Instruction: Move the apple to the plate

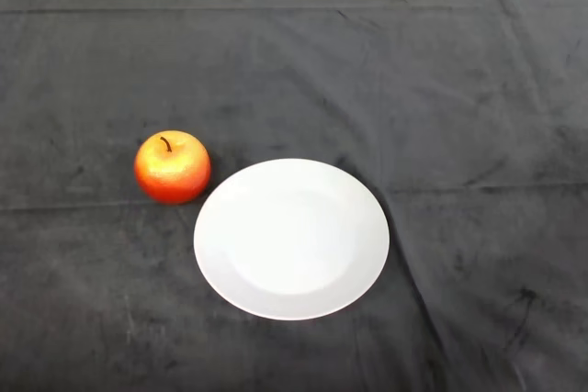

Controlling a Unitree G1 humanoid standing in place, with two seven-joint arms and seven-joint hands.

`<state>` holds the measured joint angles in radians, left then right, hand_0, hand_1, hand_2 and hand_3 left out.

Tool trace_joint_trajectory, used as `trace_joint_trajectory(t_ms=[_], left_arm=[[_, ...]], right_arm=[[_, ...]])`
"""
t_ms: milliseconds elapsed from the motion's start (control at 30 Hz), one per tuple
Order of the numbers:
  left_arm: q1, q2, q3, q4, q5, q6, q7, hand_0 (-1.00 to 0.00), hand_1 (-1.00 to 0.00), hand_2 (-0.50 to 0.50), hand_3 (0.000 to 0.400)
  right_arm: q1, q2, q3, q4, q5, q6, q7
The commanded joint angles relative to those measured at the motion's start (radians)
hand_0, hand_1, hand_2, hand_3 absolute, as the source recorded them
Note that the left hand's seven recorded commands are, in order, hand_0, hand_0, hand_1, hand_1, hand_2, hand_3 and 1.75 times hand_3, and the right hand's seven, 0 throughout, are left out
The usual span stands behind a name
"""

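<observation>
Apple (173,167) upright on the dark-clothed counter (459,89), just beside the upper left rim of the empty plate (291,238); no hand visible, fingers impossible to judge; likely risk: rolling away if nudged.

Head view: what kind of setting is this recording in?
Probably a staged tabletop test setup rather than a real dining table: a dark cloth covers the whole surface, with only a red-orange apple and a bare white plate beside it.
</observation>
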<state>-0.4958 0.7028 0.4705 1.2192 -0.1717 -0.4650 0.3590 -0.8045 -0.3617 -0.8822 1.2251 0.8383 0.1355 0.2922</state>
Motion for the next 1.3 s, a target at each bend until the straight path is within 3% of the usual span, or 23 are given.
trace_joint_trajectory(t_ms=[33,533,1300], left_arm=[[-0.039,-0.003,-0.025,-0.045,0.025,0.004,-0.012,0.0,0.0,0.0,0.0],[-0.068,-0.031,-0.112,-0.044,0.101,-0.014,-0.06,0.0,0.0,0.0,0.0],[-0.098,-0.067,-0.263,-0.037,0.217,-0.074,-0.235,0.0,0.0,0.0,0.0]], right_arm=[[-0.031,0.003,0.0022,-0.022,0.0113,-0.02,0.0168],[-0.031,0.003,0.004,-0.023,0.0128,-0.02,0.0162],[-0.03,0.004,0.0064,-0.025,0.0147,-0.02,0.0152]])
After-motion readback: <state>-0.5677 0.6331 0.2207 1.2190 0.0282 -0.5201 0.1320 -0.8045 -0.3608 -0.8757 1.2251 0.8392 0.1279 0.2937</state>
